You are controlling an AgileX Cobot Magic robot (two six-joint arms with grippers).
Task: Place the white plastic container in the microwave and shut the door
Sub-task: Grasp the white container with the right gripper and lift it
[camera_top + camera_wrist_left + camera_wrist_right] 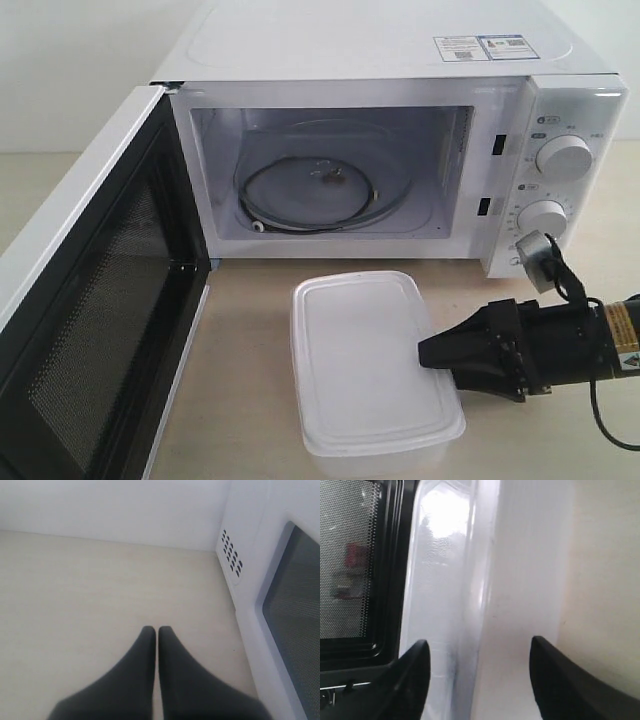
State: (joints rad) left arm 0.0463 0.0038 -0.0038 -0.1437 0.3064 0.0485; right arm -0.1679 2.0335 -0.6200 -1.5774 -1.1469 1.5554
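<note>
The white plastic container lies lidded on the table just in front of the microwave. The door is swung wide open to the left, showing the glass turntable. My right gripper comes in from the right at the container's right edge. In the right wrist view it is open, its fingers straddling the container without touching it. My left gripper is shut and empty, well above bare table beside the door's outer face; it is out of the exterior view.
Two round dials sit on the microwave's right panel, just behind my right arm. Vent holes mark the microwave's side near the left gripper. Pale tabletop stretches away from it to a white wall.
</note>
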